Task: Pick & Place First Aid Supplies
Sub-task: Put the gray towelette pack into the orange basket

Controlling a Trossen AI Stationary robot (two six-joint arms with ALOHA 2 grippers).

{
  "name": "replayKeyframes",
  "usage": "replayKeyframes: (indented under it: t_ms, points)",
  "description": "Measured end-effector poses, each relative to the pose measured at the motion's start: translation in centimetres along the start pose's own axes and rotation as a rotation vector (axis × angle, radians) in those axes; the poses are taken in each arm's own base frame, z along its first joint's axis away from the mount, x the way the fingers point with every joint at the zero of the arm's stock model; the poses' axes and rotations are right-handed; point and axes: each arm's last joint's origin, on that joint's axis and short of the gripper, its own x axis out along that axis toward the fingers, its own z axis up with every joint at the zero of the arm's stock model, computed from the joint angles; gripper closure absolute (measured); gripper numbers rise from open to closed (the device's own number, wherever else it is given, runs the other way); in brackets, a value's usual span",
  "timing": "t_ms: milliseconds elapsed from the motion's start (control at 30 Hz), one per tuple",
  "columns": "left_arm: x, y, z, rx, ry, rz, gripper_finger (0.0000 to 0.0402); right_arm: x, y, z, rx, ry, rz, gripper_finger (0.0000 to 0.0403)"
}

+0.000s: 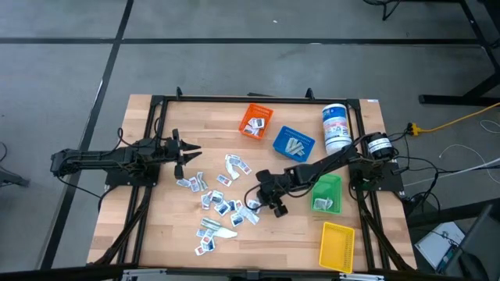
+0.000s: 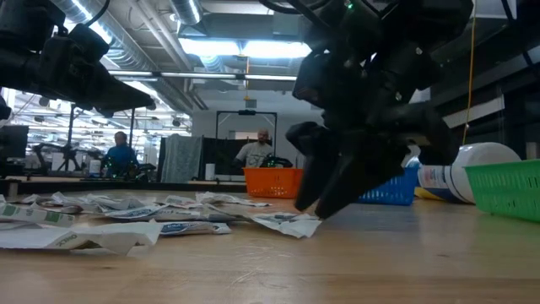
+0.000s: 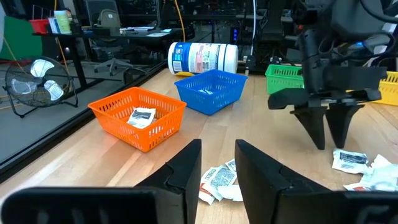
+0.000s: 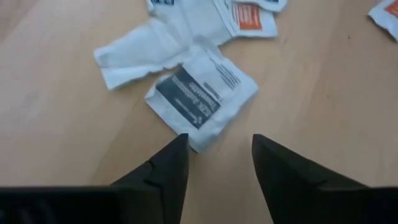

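Several first aid supplies (image 1: 220, 204), small flat white packets, lie scattered on the wooden table's middle. My right gripper (image 4: 217, 146) is open, slanting down over the pile's right side. A white packet with a dark label (image 4: 202, 106) lies flat on the wood just ahead of its fingertips; one corner reaches the gap between them. I cannot tell whether a finger touches that corner. In the low view the fingers (image 2: 316, 198) end just above the table. My left gripper (image 3: 217, 165) waits open and level at the table's left (image 1: 186, 152), holding nothing.
At the back stand an orange bin (image 1: 255, 119) holding a packet (image 3: 142, 117), and a blue bin (image 1: 294, 143). A white canister (image 1: 336, 127) lies on its side to the right of them. A green bin (image 1: 326, 193) and a yellow bin (image 1: 337, 246) sit on the right.
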Motion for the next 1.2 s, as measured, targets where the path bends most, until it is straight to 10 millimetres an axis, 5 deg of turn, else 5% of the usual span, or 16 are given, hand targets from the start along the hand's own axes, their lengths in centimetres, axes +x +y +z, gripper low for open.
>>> replayKeyframes:
  t_ms: [367, 933, 1200]
  points:
    - [0.0, 0.0, 0.0, 0.0, 0.0, 0.0, 0.0308, 1.0, 0.0, -0.3, -0.026, 0.014, -0.026, 0.0251]
    - [0.0, 0.0, 0.0, 0.0, 0.0, 0.0, 0.0309, 0.2, -0.1, 3.1, -0.007, -0.077, 0.023, 0.025]
    - [0.0, 0.0, 0.0, 0.0, 0.0, 0.0, 0.0309, 2.2, 0.4, 1.9, -0.017, -0.034, 0.038, 0.025]
